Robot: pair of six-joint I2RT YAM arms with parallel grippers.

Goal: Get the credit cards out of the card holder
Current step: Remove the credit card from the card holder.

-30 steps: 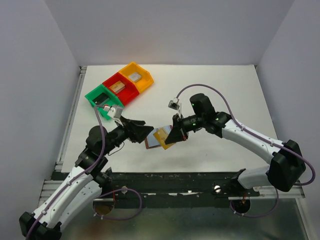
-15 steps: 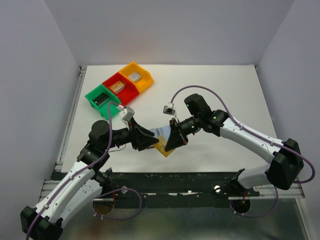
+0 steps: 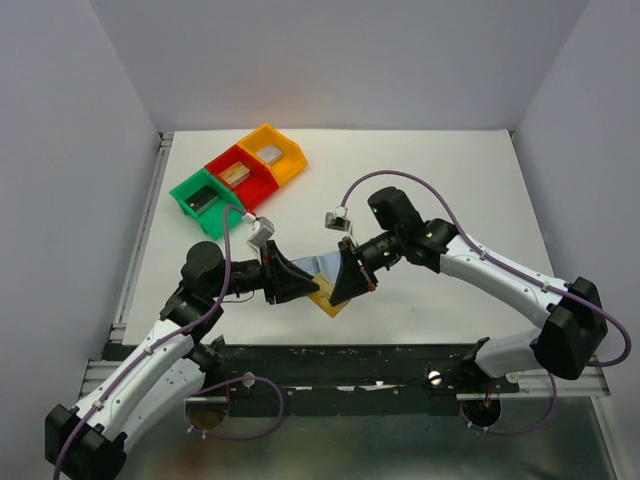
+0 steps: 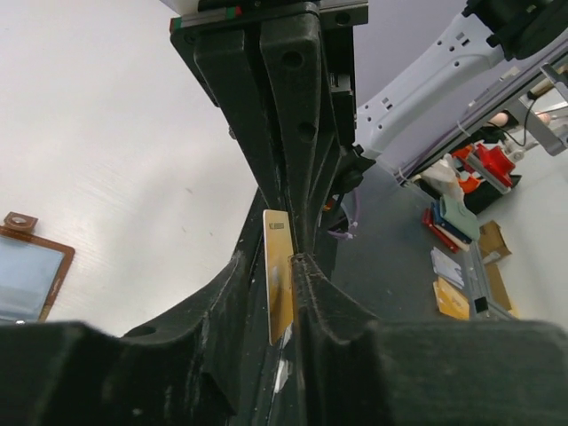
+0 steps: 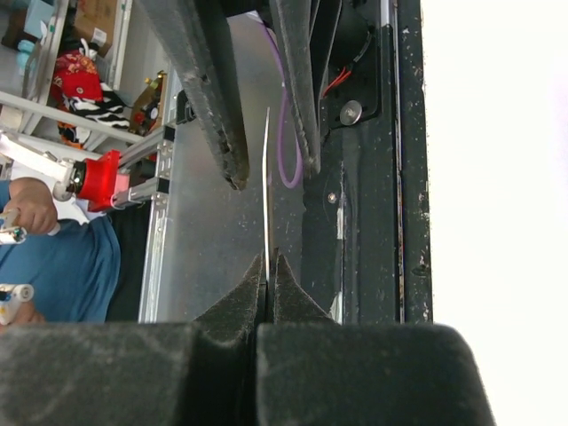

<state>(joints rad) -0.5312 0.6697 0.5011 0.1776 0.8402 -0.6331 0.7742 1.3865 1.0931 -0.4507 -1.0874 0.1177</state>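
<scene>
Left gripper first: its jaws are part-way open and straddle the gold card. The right wrist view shows a sliver of gap between each left finger and the card's faces, so I'd call that no grip yet. The card stands edge-on, dead centre between those jaws and lifted off the table. The holder lies open, blue face up, on the table off to the side of the left gripper and below it. I cannot tell whether more cards sit in it. Across the card, the right gripper is clamped tight on the opposite edge. This reads as a hand-over. To do it well, the left should pinch squarely on the flat faces, well past the free edge, before the right lets go. If the right releases early the card drops, and if either tugs while both clamp, the thin card bends. Now the poses. The left arm rises from its base with the elbow bent and the forearm reaching forward and to the right, its gripper aimed straight at its partner. The right arm sweeps in from the far right with a long forearm low over the table and the wrist turned back leftward. The two grippers are nose to nose, just apart.
</scene>
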